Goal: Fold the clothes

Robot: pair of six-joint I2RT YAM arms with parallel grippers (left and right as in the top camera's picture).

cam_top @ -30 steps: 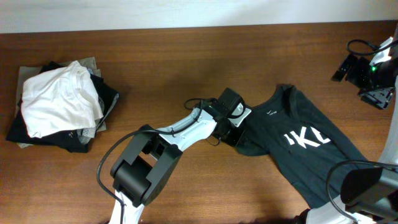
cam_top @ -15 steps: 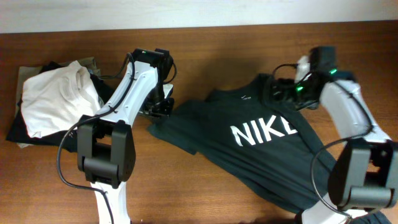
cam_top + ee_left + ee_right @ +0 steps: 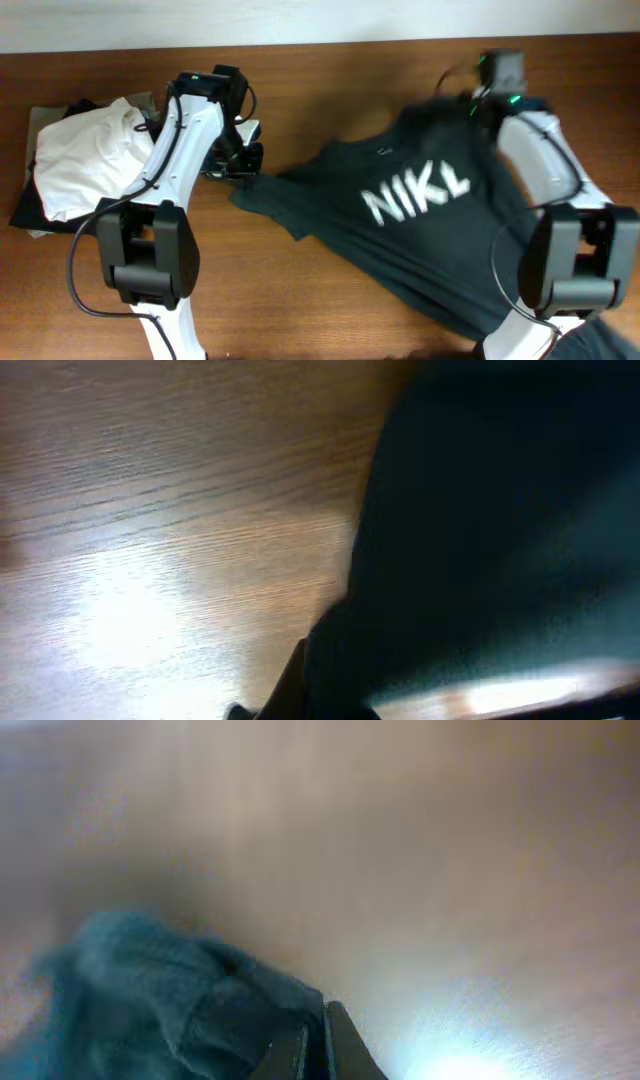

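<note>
The clothes, a dark charcoal T-shirt [image 3: 430, 240] with white letters "NIKE", lies spread across the middle and right of the wooden table. My left gripper [image 3: 243, 166] is shut on the shirt's left edge beside the garment pile. In the left wrist view dark cloth [image 3: 500, 530] fills the right side and covers the gripper [image 3: 325, 660]. My right gripper [image 3: 464, 100] is shut on the shirt's upper right shoulder, which looks raised and blurred. In the right wrist view a bunch of the shirt [image 3: 150, 990] sits pinched in the closed gripper [image 3: 322, 1025].
A pile with a white folded shirt [image 3: 95, 160] on top of grey and black garments [image 3: 60, 215] sits at the far left. The table's back edge [image 3: 330, 45] meets a white wall. Bare wood [image 3: 320, 90] lies between the two arms.
My right gripper has shut on the shirt's shoulder and moved toward the back. The left gripper has dragged its edge slightly left. The shirt is stretched between them and its letters have tilted.
</note>
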